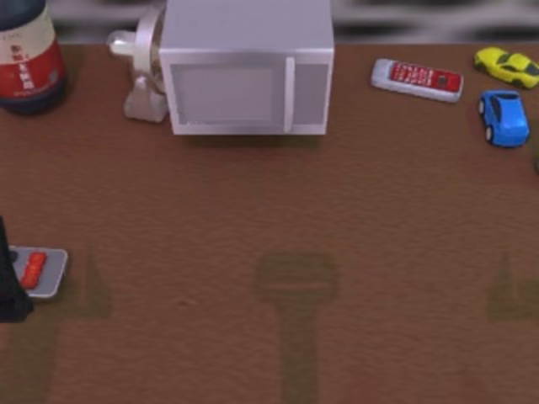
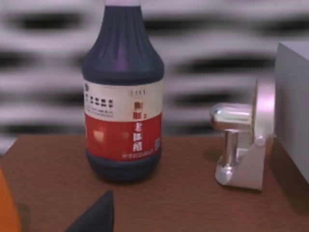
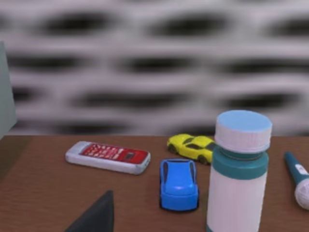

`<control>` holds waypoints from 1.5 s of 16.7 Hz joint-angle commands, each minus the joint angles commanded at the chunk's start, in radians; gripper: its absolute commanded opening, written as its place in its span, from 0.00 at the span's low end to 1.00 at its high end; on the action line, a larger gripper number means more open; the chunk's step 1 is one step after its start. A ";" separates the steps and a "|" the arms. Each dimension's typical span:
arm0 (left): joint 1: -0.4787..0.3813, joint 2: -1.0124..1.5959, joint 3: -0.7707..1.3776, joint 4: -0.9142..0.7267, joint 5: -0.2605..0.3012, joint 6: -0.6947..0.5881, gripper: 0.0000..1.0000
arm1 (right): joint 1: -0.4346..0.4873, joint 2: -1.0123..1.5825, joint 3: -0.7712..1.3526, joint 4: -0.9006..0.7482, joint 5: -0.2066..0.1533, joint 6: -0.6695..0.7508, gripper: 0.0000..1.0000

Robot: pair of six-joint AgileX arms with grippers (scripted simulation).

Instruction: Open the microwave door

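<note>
L pincer point(image 2: 96, 217): only a dark fingertip shows at the edge of the left wrist view, so I can't tell if it's open or shut. In the top view a dark bit of the L arm sits at the far left edge of the counter point(image 1: 269, 252), touching or overlapping a small grey device w/ red buttons point(image 1: 38, 271). R pincer point(image 3: 96, 217): same story, one dark tip in its own wrist view, state can't be told; the arm itself isn't in the top view. Neither is near the target.

Outward from L: a big dark sauce bottle point(image 2: 123, 92) w/ red-and-cream label stands upright ahead, and beside it a silver metal fixture point(image 2: 241, 145) just next to the microwave's left wall. Outward from R: a white bottle w/ teal collar point(image 3: 239, 179) close in, then a blue toy car point(image 3: 178, 183), yellow toy car point(image 3: 192, 147) and a red-faced phone point(image 3: 108, 157) lying flat; a teal-handled object at the edge, too cut off to name.

The microwave point(image 1: 244, 25) stands at the counter's back, left of centre. The microwave door point(image 1: 227, 93) looks shut flush, the handle point(image 1: 290, 94) a vertical white bar at the door's right, beside the control strip.

Step, as I judge it: nothing started yet, approach pending. Next move calls for one arm to reach the handle w/ fingers apart, straddle the bar, close, then pull in an arc about the door's left side. Hinge side is a guess from the handle's position.
</note>
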 joint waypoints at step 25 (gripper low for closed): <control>-0.615 1.869 1.580 -0.516 -0.373 -0.528 1.00 | 0.000 0.000 0.000 0.000 0.000 0.000 1.00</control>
